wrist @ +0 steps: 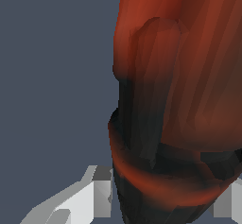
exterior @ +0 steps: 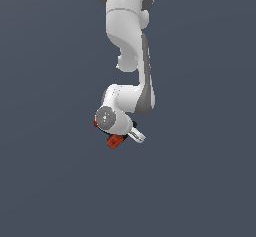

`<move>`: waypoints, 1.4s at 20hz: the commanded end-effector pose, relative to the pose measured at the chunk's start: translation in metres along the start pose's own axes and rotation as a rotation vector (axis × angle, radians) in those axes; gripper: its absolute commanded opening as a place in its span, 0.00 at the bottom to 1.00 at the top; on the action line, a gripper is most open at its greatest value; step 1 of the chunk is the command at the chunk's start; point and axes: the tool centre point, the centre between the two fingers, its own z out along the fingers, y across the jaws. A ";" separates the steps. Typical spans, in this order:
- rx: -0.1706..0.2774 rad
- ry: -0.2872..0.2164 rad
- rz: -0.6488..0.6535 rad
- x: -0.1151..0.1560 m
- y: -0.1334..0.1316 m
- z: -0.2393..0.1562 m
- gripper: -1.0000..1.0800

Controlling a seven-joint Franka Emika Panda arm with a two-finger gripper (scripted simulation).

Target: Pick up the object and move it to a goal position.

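Note:
The red-orange drill shows as small red parts under and beside my white hand in the exterior view. In the wrist view the drill fills most of the frame, red-orange body and black lower part. My gripper stands over it. In the wrist view my gripper has one white finger on each side of the drill's black part, both touching it. The gripper is shut on the drill. Most of the drill is hidden behind the hand in the exterior view.
A plain dark blue-grey ground lies all around. The white arm comes down from the top of the exterior view. No other objects show.

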 end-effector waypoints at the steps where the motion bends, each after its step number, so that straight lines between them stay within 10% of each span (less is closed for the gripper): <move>1: 0.000 -0.001 0.001 0.000 0.000 0.001 0.00; 15: 0.000 0.000 0.000 -0.012 0.001 -0.009 0.00; 28: 0.000 0.000 0.000 -0.091 0.010 -0.070 0.00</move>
